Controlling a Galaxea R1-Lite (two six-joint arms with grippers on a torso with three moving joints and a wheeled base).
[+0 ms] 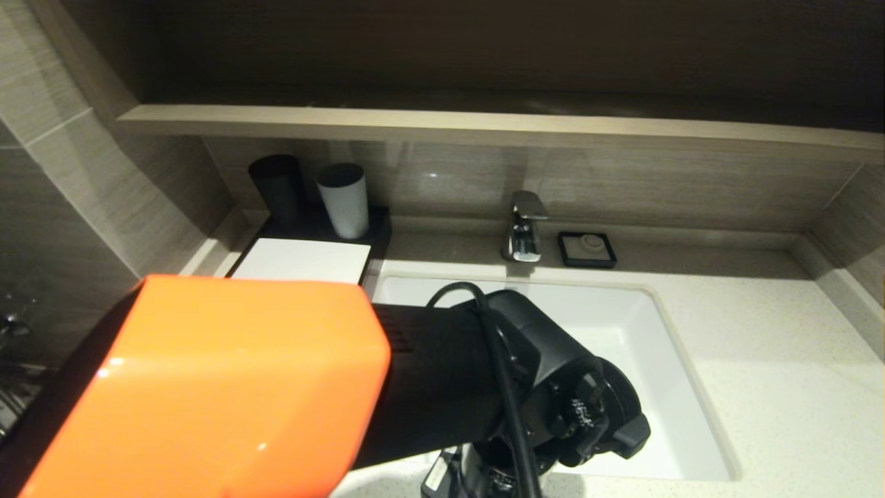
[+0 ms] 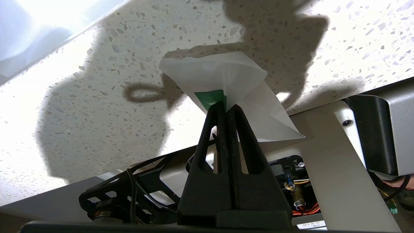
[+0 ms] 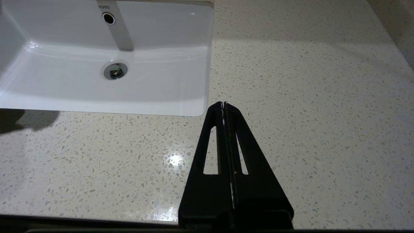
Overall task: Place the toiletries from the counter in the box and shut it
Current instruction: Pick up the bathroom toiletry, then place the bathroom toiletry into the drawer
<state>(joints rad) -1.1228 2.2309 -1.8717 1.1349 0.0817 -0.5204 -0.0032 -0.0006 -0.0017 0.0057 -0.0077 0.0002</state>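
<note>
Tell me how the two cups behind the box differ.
The left cup is black; the right cup is white or pale grey. The black cup stands nearer the side wall, the white cup nearer the tap. Both stand upright, mouths up, side by side on a black tray behind the box.

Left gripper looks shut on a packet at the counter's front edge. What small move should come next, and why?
Probably a short lift straight up. The left gripper is shut on the packet at its green end, and the packet seems to rest low against the counter. The box sits further back by the cups, so the packet should clear the stone before being carried there. The right gripper hangs shut, idle.
</note>
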